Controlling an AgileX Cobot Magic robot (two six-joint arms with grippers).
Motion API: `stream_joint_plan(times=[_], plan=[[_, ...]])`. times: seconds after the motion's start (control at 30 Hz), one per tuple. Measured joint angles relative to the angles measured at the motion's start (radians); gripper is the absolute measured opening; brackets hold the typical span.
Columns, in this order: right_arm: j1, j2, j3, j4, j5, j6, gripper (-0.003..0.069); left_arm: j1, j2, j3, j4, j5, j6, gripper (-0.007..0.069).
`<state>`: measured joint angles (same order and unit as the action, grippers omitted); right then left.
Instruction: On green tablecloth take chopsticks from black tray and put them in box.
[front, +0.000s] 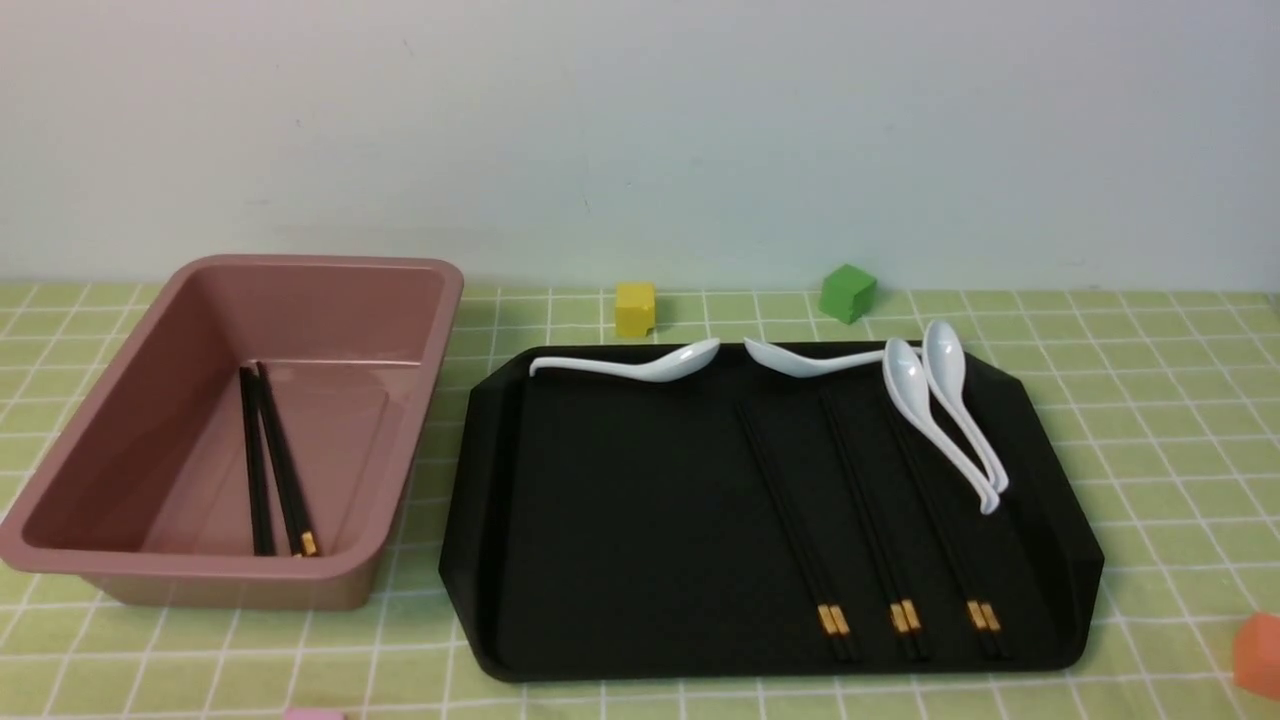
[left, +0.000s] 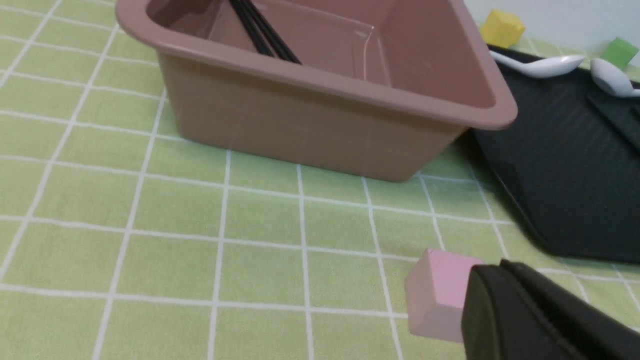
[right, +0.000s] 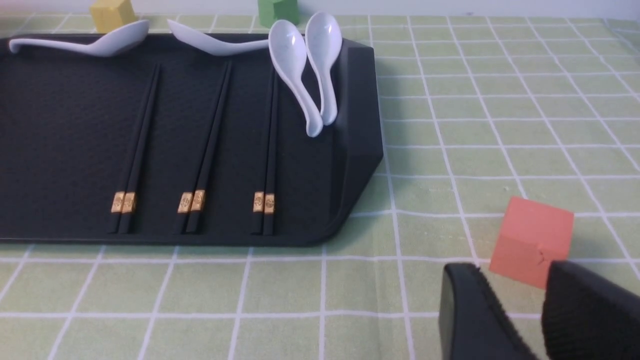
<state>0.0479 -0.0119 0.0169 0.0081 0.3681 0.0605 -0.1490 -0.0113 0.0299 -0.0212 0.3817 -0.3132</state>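
Three pairs of chopsticks (front: 795, 520) lie side by side on the right half of the black tray (front: 620, 500), gold bands toward me; they also show in the right wrist view (right: 210, 145). One more pair (front: 270, 460) lies inside the pink box (front: 320, 263), left of the tray on the green tablecloth (front: 1150, 420). Neither gripper shows in the front view. My left gripper (left: 500, 272) is shut and empty, low over the cloth near the box's (left: 320, 120) front corner. My right gripper (right: 512, 280) is open and empty, over the cloth off the tray's (right: 60, 125) front right corner.
Several white spoons (front: 930, 420) lie along the tray's far edge and right side. A yellow cube (front: 635, 308) and a green cube (front: 848, 292) stand behind the tray. A pink cube (left: 435, 295) sits by my left fingers, an orange cube (right: 532, 240) just beyond my right fingers.
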Motion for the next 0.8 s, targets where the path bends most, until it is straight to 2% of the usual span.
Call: stream_joint_plan(times=[0.8], plan=[[0.000, 0.000, 0.000, -0.001, 0.000, 0.000, 0.0240, 0.000, 0.000, 0.000, 0.002, 0.000, 0.000, 0.0008]])
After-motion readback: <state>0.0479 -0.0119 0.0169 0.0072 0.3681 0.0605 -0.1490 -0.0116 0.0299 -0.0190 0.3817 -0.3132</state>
